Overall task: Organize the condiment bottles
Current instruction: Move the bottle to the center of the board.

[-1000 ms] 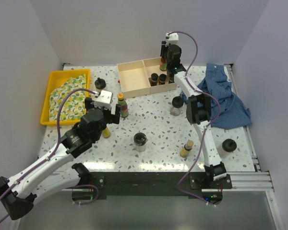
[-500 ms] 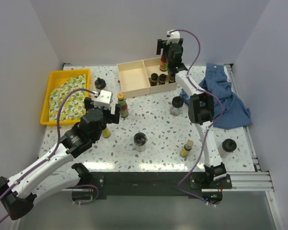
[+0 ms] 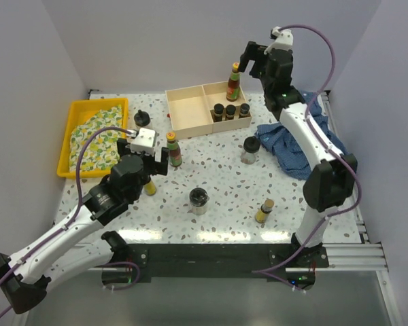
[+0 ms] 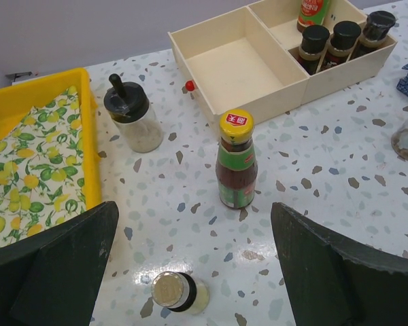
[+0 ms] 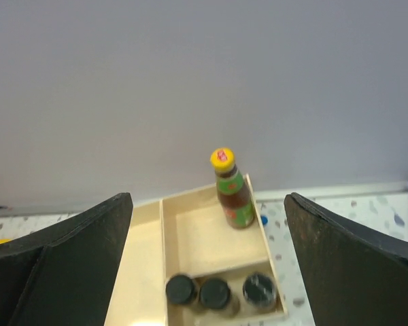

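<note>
Left gripper [image 4: 194, 210] and right gripper [image 5: 207, 197] gape empty; speckled tabletop [image 3: 224, 176], pale lilac walls [image 3: 156, 41] around.

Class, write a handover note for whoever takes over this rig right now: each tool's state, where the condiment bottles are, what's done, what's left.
Left tool: open, empty, facing a sauce bottle on the table.
Right tool: open, empty, raised above the wooden box.
Done: a tall sauce bottle and three dark-capped bottles stand in the box's right compartment.
Left: that first sauce bottle, four jars and two small yellow bottles loose on the table.
</note>
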You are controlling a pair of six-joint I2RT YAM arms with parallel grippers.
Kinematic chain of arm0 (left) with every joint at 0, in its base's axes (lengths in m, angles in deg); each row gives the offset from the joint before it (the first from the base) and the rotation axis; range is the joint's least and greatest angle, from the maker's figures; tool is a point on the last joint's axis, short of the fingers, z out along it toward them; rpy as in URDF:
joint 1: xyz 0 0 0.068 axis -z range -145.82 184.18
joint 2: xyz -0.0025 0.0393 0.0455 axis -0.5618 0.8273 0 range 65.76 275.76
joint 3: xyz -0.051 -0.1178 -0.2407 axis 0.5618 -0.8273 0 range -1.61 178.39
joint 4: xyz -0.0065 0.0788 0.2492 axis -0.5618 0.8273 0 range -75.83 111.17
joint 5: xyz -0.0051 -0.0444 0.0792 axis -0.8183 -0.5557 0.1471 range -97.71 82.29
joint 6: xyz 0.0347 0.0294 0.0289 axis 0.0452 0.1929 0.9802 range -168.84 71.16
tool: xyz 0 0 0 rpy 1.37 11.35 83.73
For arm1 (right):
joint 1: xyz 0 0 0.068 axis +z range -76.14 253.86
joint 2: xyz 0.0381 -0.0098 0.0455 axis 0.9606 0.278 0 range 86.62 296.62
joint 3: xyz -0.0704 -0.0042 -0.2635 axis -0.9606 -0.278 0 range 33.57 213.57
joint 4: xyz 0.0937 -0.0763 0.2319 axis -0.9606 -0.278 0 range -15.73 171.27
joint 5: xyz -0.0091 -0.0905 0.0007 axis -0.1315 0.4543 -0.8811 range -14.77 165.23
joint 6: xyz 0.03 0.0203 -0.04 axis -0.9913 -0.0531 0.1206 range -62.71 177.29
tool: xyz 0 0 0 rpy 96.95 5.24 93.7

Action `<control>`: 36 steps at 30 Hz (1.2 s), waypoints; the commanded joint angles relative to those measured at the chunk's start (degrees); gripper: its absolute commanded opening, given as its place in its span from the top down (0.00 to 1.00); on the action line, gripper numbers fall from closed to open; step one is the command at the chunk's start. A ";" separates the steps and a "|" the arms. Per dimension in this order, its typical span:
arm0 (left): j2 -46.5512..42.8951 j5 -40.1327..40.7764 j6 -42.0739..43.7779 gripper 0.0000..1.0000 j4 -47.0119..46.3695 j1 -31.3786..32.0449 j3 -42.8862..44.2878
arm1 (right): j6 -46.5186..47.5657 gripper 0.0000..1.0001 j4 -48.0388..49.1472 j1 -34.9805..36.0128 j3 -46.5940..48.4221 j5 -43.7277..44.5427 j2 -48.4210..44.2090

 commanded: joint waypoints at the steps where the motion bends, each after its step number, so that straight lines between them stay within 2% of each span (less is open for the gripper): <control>1: -0.82 0.07 0.97 0.00 -2.37 -0.02 -0.26 | -8.06 0.01 -20.50 0.33 -6.78 -1.14 -9.30; 8: -1.00 -0.81 0.88 0.00 -2.37 -0.02 0.01 | -11.32 0.01 -34.42 0.50 -19.53 -4.13 -27.65; 13: -0.65 -0.73 0.97 0.00 -2.37 -0.02 0.01 | -8.69 0.05 -40.48 0.76 -27.45 -14.04 -35.67; 17: 0.31 -0.46 0.62 0.00 -2.63 0.07 -0.08 | -7.98 0.09 -41.72 1.47 -32.02 -20.82 -39.28; 21: 2.25 -1.34 -1.84 0.00 -2.55 -0.11 0.88 | -7.80 0.10 -40.06 2.70 -36.94 -21.54 -42.01; 25: 6.46 -3.53 -6.67 0.03 -0.19 -0.81 6.05 | -7.72 0.10 -38.04 2.79 -39.49 -23.03 -44.82; 29: 12.78 -9.67 -8.61 0.11 1.58 -5.19 10.28 | -6.23 0.10 -38.30 2.79 -40.20 -24.52 -47.80; 30: 13.76 -11.87 -8.96 0.13 1.67 -8.08 10.90 | -5.62 0.10 -38.47 2.79 -40.29 -24.61 -48.42; 31: 14.81 -16.85 -9.57 0.16 1.84 -9.76 11.95 | -5.26 0.10 -38.91 2.70 -40.29 -24.70 -49.04; 33: 17.54 -20.49 -9.76 0.26 1.85 -13.19 12.84 | -4.39 0.09 -39.00 2.79 -40.73 -24.87 -51.14; 36: 21.14 -22.34 -8.35 0.33 2.37 -13.38 15.03 | -4.03 0.09 -38.30 2.79 -42.21 -24.87 -54.30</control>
